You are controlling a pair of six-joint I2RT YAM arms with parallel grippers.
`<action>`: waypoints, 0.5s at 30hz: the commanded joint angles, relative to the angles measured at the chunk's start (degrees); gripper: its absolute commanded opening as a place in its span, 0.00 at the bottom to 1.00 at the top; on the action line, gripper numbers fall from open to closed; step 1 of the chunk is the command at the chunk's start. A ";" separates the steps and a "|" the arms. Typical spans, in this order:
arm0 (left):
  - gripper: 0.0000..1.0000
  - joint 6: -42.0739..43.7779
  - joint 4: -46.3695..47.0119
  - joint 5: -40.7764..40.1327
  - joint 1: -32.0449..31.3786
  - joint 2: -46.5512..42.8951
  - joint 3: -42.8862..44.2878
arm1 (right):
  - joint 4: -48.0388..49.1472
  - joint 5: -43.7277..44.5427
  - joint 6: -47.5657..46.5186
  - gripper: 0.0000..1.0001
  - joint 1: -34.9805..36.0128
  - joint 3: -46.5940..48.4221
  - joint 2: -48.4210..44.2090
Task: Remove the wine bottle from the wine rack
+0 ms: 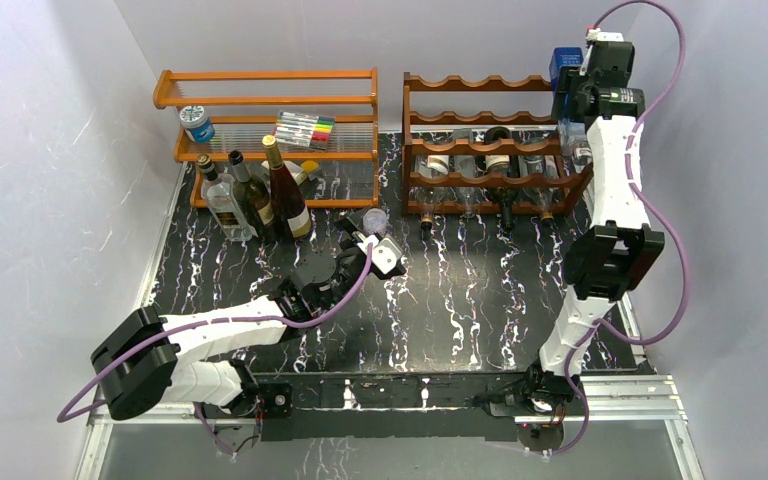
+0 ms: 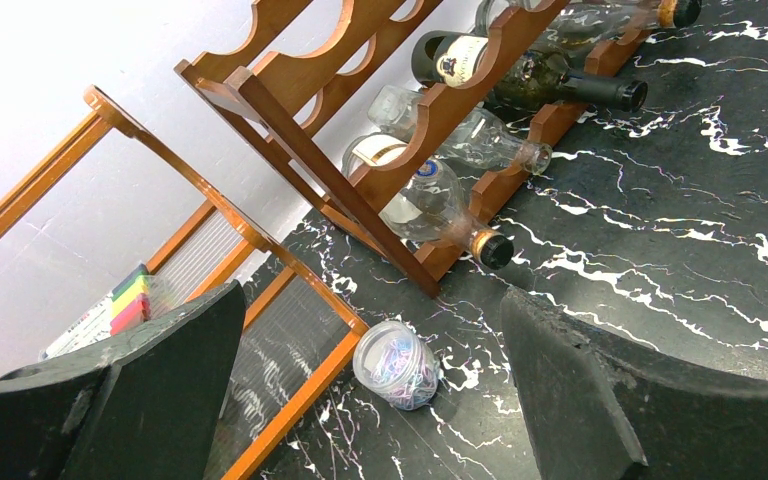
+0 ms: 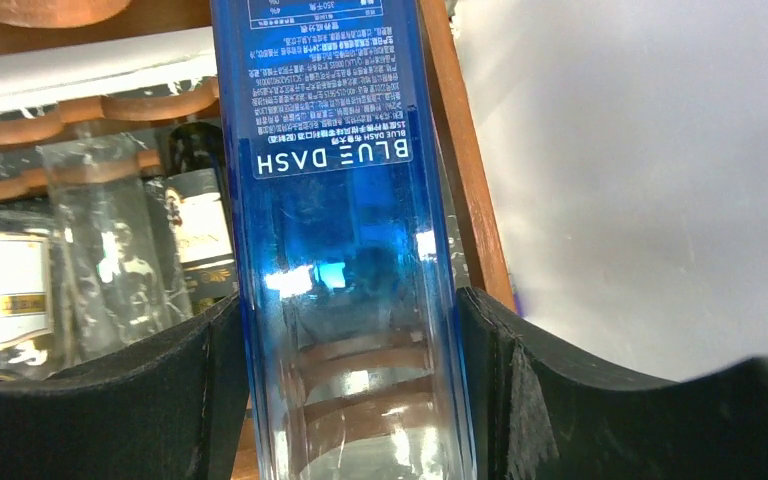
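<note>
The dark reddish-brown wine rack (image 1: 480,145) stands at the back right and holds several bottles lying in its lower cradles. My right gripper (image 1: 572,95) is raised at the rack's top right corner and is shut on a blue "BLUE DASH" bottle (image 3: 345,250), which fills the right wrist view between both pads. The bottle's blue body (image 1: 563,68) shows beside the wrist in the top view. My left gripper (image 1: 368,232) is open and empty, high over the table in front of the rack. The rack also shows in the left wrist view (image 2: 360,170).
A lighter orange shelf (image 1: 270,100) stands at the back left with a marker box (image 1: 305,128) and a small tin. Three upright bottles (image 1: 260,195) stand before it. A small plastic jar of clips (image 2: 397,365) lies on the black marble table between the left fingers.
</note>
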 commanded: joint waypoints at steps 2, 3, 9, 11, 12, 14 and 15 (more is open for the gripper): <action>0.98 -0.52 1.58 0.63 -0.09 -1.54 0.43 | 8.70 -8.62 10.43 0.00 -2.89 -1.31 -7.96; 0.98 -0.52 1.54 0.60 -0.09 -1.48 0.42 | 9.06 -9.54 11.30 0.00 -3.42 -1.51 -8.29; 0.98 -0.65 1.43 0.84 -0.11 -1.37 0.52 | 11.36 -13.73 15.74 0.00 -5.49 -2.66 -10.44; 0.98 -0.69 1.37 0.94 -0.09 -1.20 0.54 | 12.77 -15.55 18.73 0.00 -7.00 -4.07 -11.46; 0.98 -0.69 1.40 0.99 -0.10 -1.19 0.53 | 13.61 -16.68 20.16 0.00 -7.81 -4.97 -11.90; 0.98 -0.69 1.25 1.13 -0.11 -1.09 0.60 | 15.16 -19.72 23.59 0.00 -9.56 -6.69 -11.98; 0.98 -0.74 1.23 1.13 -0.14 -1.09 0.62 | 15.82 -21.45 25.09 0.00 -10.50 -7.42 -12.82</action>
